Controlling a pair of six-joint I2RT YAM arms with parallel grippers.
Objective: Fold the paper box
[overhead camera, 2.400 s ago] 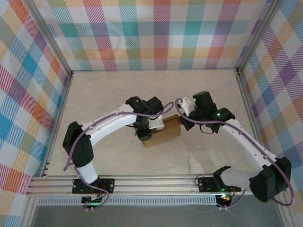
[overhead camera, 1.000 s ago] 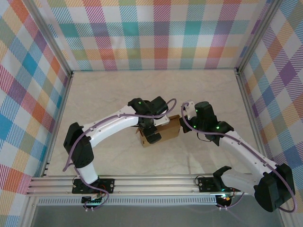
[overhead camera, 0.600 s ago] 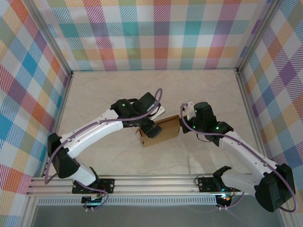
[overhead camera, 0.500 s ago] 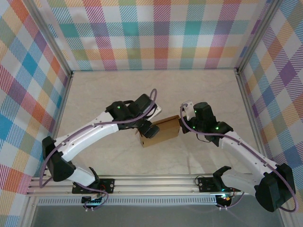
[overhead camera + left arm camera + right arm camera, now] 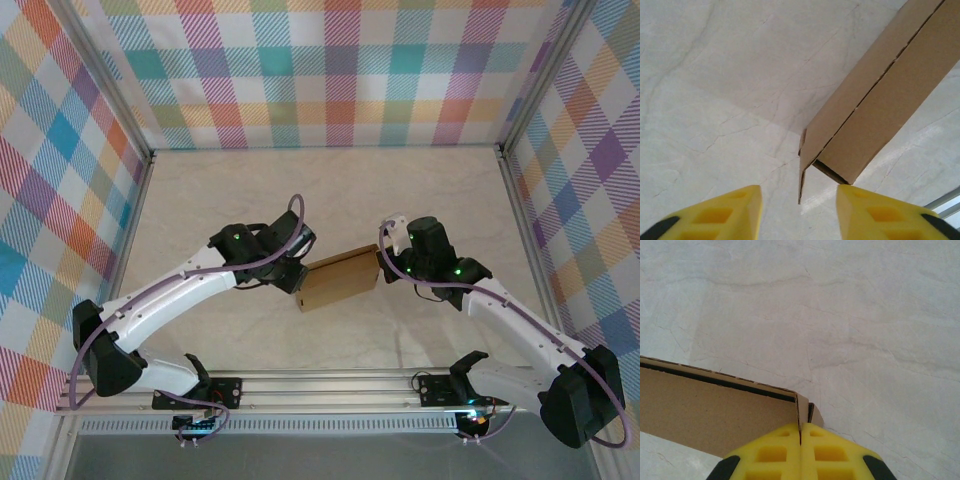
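while the right pincer pinches the paper box by its end, the left pincer hangs parted, empty; pushing the loose flap could twist the box free.

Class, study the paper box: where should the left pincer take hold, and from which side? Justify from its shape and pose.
Grip the thin loose flap at the open left end of the paper box, bringing the left pincer in from that end. The flap stands on edge, clear of the body, so fingers likely fit either side; the right pincer pinches the opposite end.
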